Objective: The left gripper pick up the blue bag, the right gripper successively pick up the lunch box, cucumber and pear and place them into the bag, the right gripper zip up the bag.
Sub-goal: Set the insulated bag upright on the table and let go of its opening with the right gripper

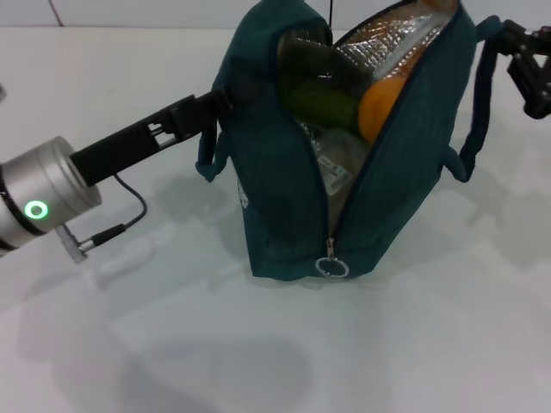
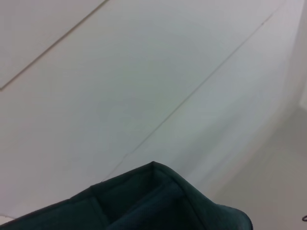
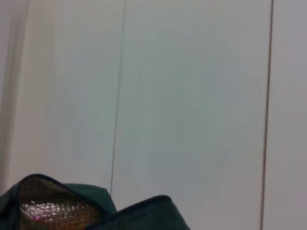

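Note:
The blue bag (image 1: 284, 206) stands upright on the white table (image 1: 448, 344) with its zipper open down the front. Its ring pull (image 1: 331, 268) hangs near the base. Inside lie a dark green cucumber (image 1: 323, 103), an orange-yellow pear and, below them, a clear lunch box (image 1: 340, 163). My left gripper (image 1: 215, 101) is shut on the bag's upper left edge, above a hanging handle loop. My right gripper (image 1: 523, 60) hangs at the far right, where the bag's right strap (image 1: 479, 95) rises to meet it. The wrist views show the bag's rim (image 2: 158, 201) at the bottom, and the right one also its silver lining (image 3: 48, 211).
The left arm's silver wrist (image 1: 43, 202) and its black cable (image 1: 129, 202) lie over the table's left side. A white wall with panel seams (image 3: 120, 96) fills both wrist views.

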Tool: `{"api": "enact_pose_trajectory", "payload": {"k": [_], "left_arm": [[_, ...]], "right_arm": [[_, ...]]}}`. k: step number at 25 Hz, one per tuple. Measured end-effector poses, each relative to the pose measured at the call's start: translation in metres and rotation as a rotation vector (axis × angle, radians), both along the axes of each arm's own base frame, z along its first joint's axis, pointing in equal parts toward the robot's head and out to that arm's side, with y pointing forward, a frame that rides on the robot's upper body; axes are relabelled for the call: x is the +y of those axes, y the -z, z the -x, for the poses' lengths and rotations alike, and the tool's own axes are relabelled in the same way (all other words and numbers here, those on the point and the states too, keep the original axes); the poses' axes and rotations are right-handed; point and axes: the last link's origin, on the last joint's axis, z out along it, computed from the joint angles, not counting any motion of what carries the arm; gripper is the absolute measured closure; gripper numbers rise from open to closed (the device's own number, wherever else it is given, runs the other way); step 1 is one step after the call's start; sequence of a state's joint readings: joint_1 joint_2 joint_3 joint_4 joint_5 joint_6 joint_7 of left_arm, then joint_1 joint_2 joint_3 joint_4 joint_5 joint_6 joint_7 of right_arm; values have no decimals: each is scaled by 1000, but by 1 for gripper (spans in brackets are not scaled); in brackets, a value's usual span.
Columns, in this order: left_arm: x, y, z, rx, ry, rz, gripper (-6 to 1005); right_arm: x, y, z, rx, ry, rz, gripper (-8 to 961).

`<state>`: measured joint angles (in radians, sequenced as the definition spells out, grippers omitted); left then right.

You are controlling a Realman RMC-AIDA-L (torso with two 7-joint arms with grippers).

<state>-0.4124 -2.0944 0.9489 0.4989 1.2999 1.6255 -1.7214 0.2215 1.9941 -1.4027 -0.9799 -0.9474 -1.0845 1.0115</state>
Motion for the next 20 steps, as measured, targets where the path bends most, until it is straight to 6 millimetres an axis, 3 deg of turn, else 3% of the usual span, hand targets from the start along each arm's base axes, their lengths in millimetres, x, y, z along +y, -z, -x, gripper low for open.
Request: {"api": "enact_pose_trajectory", "payload": {"k": [9, 14, 20], "left_arm": [[5, 17, 3, 6, -51, 19, 932], [6, 22, 2, 3, -67, 36, 932], [5, 26, -2, -2, -53, 60, 932]], "right_arm": [[21, 22, 4, -48, 14, 63, 940], [23, 33, 6, -80, 7, 100, 939], [19, 31, 10, -68, -9, 114, 939]]}}
